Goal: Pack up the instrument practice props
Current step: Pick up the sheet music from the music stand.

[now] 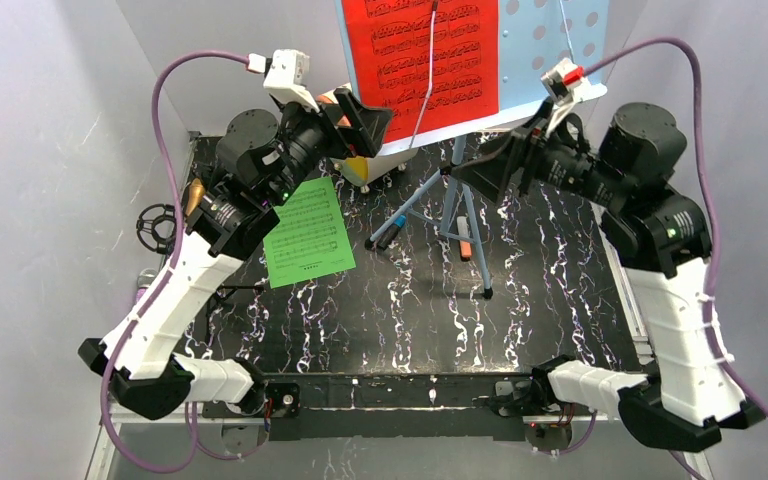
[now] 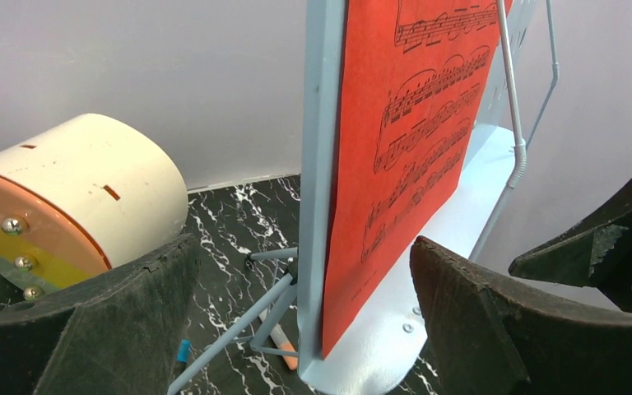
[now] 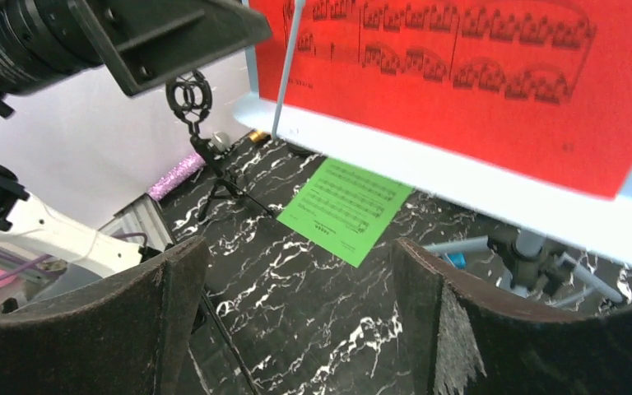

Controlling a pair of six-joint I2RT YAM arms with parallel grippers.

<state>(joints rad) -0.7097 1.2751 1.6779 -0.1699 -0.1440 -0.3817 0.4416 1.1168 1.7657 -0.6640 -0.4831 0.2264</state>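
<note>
The red music sheet (image 1: 425, 60) leans on the pale-blue sheet-music tripod (image 1: 550, 40) at the far edge of the tabletop. It looks thin, light and easily creased, so a side edge seems the best hold. The left gripper (image 1: 363, 116) and the right gripper (image 1: 482, 165) both stand wide and empty.

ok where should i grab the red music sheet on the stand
Probably its left edge, coming from the left with the left gripper: the red music sheet stands upright against the stand, a wire arm pins its middle, and that edge is bare.
</note>
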